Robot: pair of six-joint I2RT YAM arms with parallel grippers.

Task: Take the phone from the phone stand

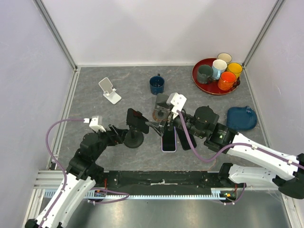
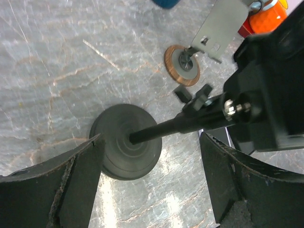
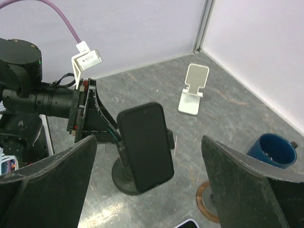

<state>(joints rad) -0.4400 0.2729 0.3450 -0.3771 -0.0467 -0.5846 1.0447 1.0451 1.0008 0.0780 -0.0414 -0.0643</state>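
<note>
Grey desk (image 1: pixel 133 80), a spare phone (image 1: pixel 169 139) flat beneath the right hand (image 3: pixel 148 140), wide open and empty. Ahead of it, the phone (image 3: pixel 145 145) sits upright in its stand (image 2: pixel 126 142), screen facing the hand. The left hand (image 2: pixel 149 142), open and empty, nears the stand.

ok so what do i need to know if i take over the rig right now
left pincer: open, nearing the stem of the phone stand, no grip.
right pincer: open, aimed at the phone, no grip.
phone: clamped in the stand's cradle, screen facing the right arm.
done: both arms are moving into position, nothing is removed yet.
left to do: steady the stand, close on the phone, pull it free.
</note>
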